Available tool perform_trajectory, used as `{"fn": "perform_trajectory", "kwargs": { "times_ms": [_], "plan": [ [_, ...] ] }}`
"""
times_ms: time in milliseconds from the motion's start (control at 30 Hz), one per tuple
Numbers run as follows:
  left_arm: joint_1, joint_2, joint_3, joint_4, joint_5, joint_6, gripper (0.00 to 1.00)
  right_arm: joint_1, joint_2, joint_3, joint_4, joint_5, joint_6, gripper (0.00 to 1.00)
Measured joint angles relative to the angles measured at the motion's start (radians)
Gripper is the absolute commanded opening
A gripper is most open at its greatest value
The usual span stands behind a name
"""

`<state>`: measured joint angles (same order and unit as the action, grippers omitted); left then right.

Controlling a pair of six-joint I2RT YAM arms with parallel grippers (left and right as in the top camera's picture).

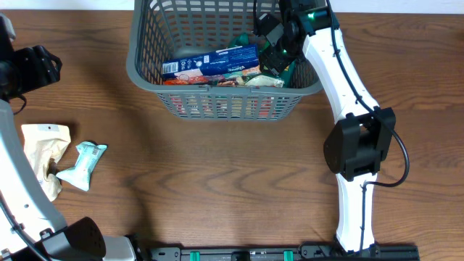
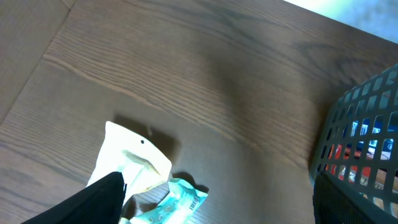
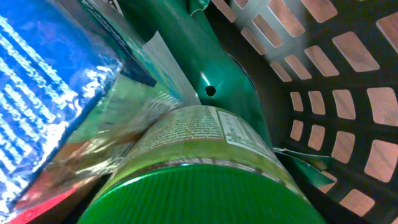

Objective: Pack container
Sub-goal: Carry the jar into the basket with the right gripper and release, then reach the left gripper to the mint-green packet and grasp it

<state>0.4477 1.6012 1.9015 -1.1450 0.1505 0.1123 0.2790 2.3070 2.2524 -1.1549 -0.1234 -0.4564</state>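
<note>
The basket (image 1: 225, 107) sits at the far side of the table (image 1: 217, 181), about the middle, holding a blue box (image 1: 210, 61) and some packets (image 1: 261, 80). The right gripper (image 1: 279, 51) is down inside its right end, close over a green-lidded jar (image 3: 205, 155) (can't tell if it's spread or pinching). The left gripper (image 1: 30, 69) hangs at the far left, fingers spread wide, nothing in them. A cream pouch (image 1: 42, 148) and a teal packet (image 1: 83, 161) lie touching at the left.
</note>
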Motion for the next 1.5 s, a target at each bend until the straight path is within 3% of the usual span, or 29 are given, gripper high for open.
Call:
{"fn": "perform_trajectory", "kwargs": {
  "times_ms": [300, 367, 600, 767, 933, 1133, 1267, 1400, 1500],
  "plan": [
    [0.0, 0.0, 0.0, -0.001, 0.0, 0.0, 0.78, 0.002, -0.051, 0.097, 0.014, -0.04, 0.008, 0.84],
    [0.0, 0.0, 0.0, -0.004, 0.0, 0.0, 0.78, 0.002, -0.099, 0.167, 0.042, -0.042, 0.011, 0.99],
    [0.007, 0.0, 0.0, -0.067, -0.001, 0.0, 0.78, -0.056, -0.377, 0.361, 0.14, 0.05, 0.193, 0.99],
    [0.063, 0.0, -0.006, -0.211, -0.017, 0.002, 0.79, -0.306, -0.503, 0.397, -0.022, 0.173, 0.449, 0.99],
    [0.081, -0.015, -0.119, -0.211, -0.032, 0.064, 0.78, -0.513, -0.449, 0.35, -0.141, 0.228, 0.642, 0.99],
    [-0.124, -0.105, -0.379, -0.161, -0.018, 0.175, 0.78, -0.609, -0.364, 0.232, -0.138, 0.236, 0.718, 0.99],
    [-0.332, -0.224, -0.486, -0.197, -0.081, 0.119, 0.79, -0.618, -0.35, 0.171, -0.108, 0.237, 0.734, 0.99],
    [-0.363, -0.319, -0.556, -0.245, -0.17, 0.027, 0.83, -0.618, -0.337, 0.118, -0.073, 0.237, 0.738, 0.99],
    [-0.36, -0.344, -0.621, -0.232, -0.208, 0.038, 0.88, -0.618, -0.317, 0.069, -0.029, 0.237, 0.738, 0.99]
  ]
}}
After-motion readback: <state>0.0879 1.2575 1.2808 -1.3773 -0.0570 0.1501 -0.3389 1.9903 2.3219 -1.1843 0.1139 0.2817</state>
